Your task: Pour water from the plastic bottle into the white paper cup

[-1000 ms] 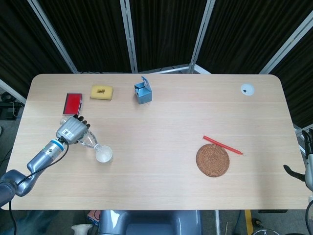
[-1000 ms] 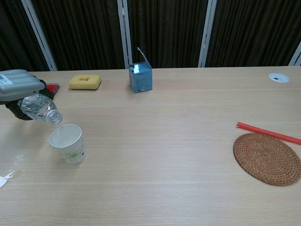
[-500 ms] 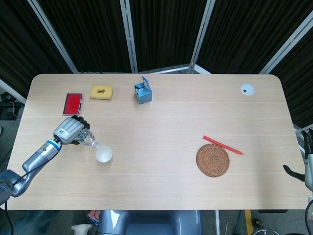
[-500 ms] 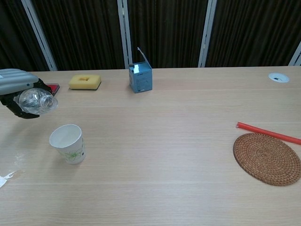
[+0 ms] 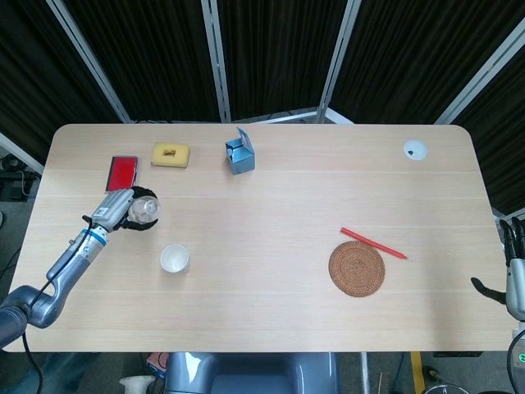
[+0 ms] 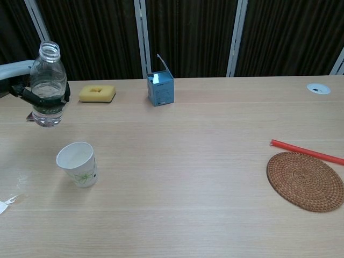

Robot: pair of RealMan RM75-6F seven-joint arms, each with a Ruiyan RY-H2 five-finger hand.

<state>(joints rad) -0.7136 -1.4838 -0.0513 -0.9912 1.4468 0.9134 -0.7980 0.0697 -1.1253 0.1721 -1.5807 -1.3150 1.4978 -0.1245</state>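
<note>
A clear plastic bottle (image 6: pixel 48 86) with no cap is upright and lifted off the table, its open mouth at the top. My left hand (image 6: pixel 31 95) grips it around the middle; black fingers wrap the body. In the head view the bottle (image 5: pixel 144 208) and left hand (image 5: pixel 115 209) are at the table's left side. The white paper cup (image 6: pixel 78 164) with a green print stands upright below and to the right of the bottle, also seen in the head view (image 5: pixel 174 258). My right hand (image 5: pixel 515 271) hangs off the table's right edge, holding nothing.
A yellow sponge (image 6: pixel 97 93), a blue open carton (image 6: pixel 160 86) and a red card (image 5: pixel 122 172) lie at the back left. A woven coaster (image 6: pixel 305 180) and a red straw (image 6: pixel 306 151) are on the right. A white patch of glare lies on the table at the near left.
The bottle went from tilted with its mouth over the cup to upright, and my left hand drew it back and up, away from the cup. The cup has stayed put.
</note>
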